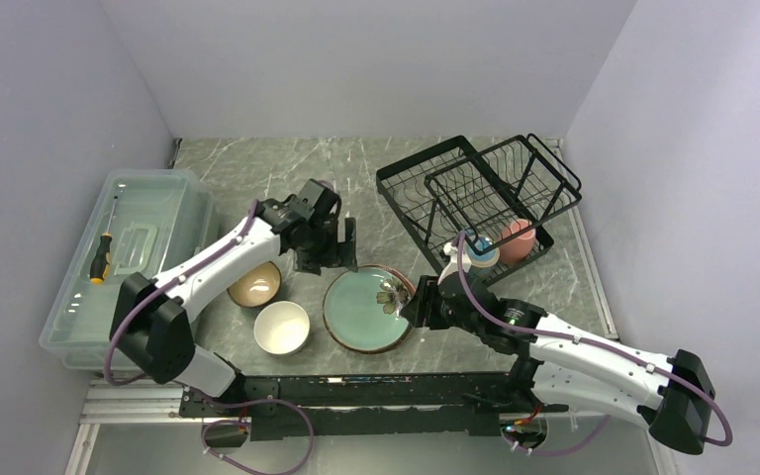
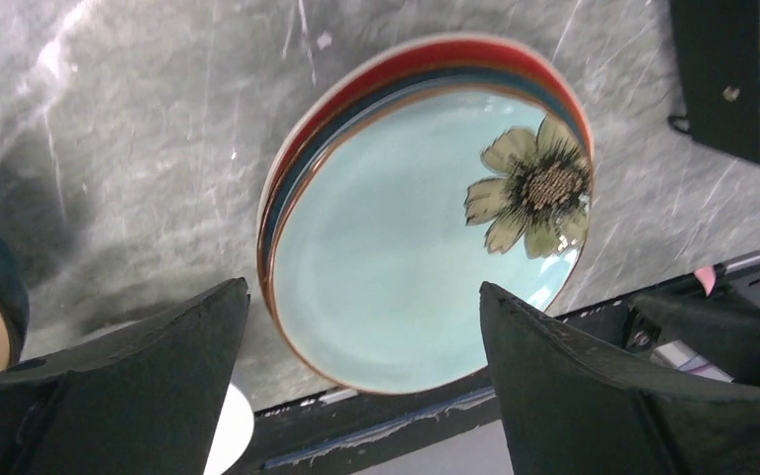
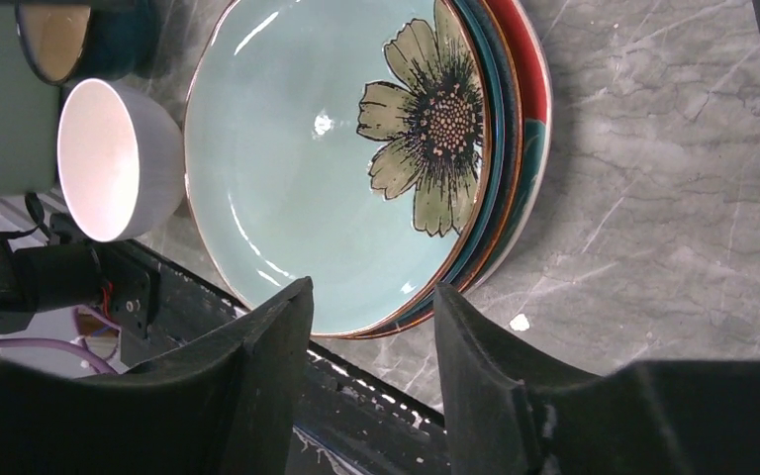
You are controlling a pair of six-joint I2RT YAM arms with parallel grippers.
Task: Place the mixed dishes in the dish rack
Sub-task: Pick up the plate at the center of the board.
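Left claw hangs wide open, pointing down; right claw stands half open, jaws apart.

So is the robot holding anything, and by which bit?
Nothing. The left gripper is open above the plates; the right gripper has its fingers apart at the edge of the green plate, not pinching it.

At least three plates make one stack at near centre. There are two bowls, a brown bowl and a white bowl. Two mugs, a pink mug and a blue mug, are in the one dish rack on the far right. One clear box on the left holds one screwdriver.
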